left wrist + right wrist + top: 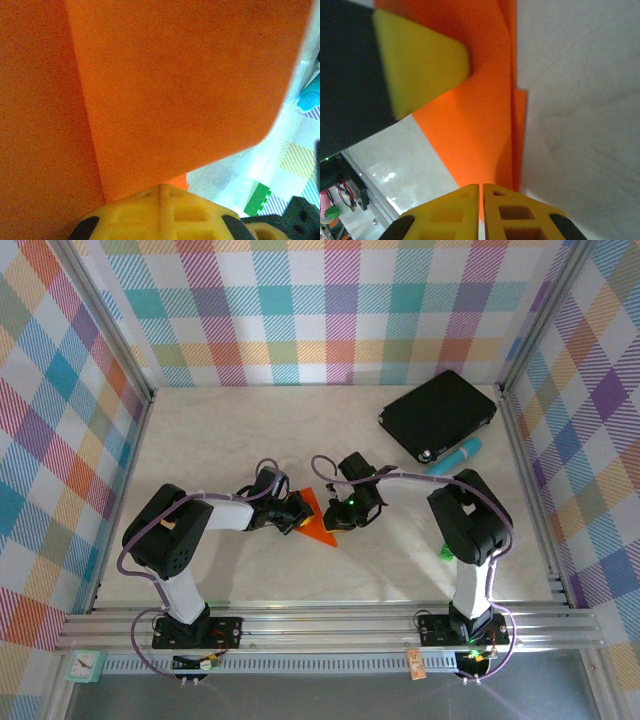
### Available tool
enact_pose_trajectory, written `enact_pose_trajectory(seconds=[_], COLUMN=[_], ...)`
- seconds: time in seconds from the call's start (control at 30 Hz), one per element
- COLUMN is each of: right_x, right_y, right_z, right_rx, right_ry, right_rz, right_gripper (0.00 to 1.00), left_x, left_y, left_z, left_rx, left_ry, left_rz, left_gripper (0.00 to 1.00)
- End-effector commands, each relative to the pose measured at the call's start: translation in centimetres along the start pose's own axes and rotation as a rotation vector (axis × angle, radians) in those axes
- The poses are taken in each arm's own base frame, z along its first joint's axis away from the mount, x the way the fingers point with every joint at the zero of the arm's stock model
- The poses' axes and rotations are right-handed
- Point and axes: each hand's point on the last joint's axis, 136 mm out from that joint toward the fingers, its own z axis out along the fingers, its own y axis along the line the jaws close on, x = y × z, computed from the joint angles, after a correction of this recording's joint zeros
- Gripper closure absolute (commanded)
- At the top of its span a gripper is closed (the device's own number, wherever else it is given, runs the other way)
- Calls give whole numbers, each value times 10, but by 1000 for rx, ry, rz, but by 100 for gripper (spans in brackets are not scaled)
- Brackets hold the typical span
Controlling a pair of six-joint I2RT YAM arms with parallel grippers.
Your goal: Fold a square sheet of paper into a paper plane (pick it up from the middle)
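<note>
The square sheet of paper now lies as a folded orange pointed triangle, the paper plane [319, 528], on the table between my two grippers. My left gripper [297, 512] is shut, its yellow tips [162, 189] resting against the orange paper [175, 90]. From the right wrist camera one left finger [420, 65] lies flat on the paper [470, 125]. My right gripper [343, 517] is at the triangle's pointed end, its fingers [481, 187] nearly shut and still closing with the paper's tip between them. A fold ridge runs along the paper's right side.
A black rectangular pad [438, 415] lies at the back right with a teal cylinder [455, 456] beside it. A small green block [446, 551] sits near the right arm's base. Plaid walls close in three sides; an aluminium rail [320, 625] runs along the front.
</note>
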Motion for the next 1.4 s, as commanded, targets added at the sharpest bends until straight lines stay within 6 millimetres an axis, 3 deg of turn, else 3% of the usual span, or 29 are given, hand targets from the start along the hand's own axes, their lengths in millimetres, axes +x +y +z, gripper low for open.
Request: enact_pose_trajectory(seconds=[0.0, 0.13, 0.4, 0.5, 0.83, 1.03, 1.37], right_x=[-2, 6, 26, 30, 35, 41, 63], right_y=[0, -13, -44, -50, -60, -69, -103], right_z=[7, 15, 24, 25, 27, 25, 19], right_rx=[9, 44, 153, 180, 222, 269, 430], right_ry=[17, 46, 107, 117, 140, 159, 235], right_rz=[-1, 25, 83, 95, 111, 114, 111], right_gripper=[89, 90, 92, 93, 94, 94, 95], left_x=[19, 17, 6, 6, 2, -6, -32], left_y=[56, 47, -18, -25, -11, 10, 29], left_z=[1, 0, -19, -22, -5, 4, -6], left_rx=[-185, -163, 0, 11, -33, -54, -77], left_ry=[42, 40, -10, -19, -5, -19, -48], left_rz=[-79, -62, 91, 126, 116, 50, 3], left_gripper=[100, 100, 98, 97, 96, 97, 96])
